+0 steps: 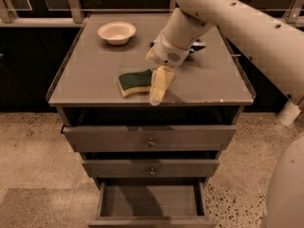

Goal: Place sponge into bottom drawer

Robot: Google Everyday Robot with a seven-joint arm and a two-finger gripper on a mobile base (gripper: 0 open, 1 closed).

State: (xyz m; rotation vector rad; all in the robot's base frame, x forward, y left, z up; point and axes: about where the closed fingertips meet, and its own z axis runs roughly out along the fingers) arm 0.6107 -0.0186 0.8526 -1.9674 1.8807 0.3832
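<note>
The sponge (134,82), dark green over pale yellow, lies flat on the grey cabinet top (90,75) near its front edge. My gripper (158,86) points down at the sponge's right end, touching or just over it. The arm reaches in from the upper right. The bottom drawer (142,201) is pulled out below, and its plain grey floor holds nothing.
A cream round bowl (117,32) stands at the back left of the top. A dark bag (198,45) is mostly hidden behind the arm. Two wider grey drawers with knobs (151,137) (151,168) sit slightly open above the bottom one. Speckled floor lies all around.
</note>
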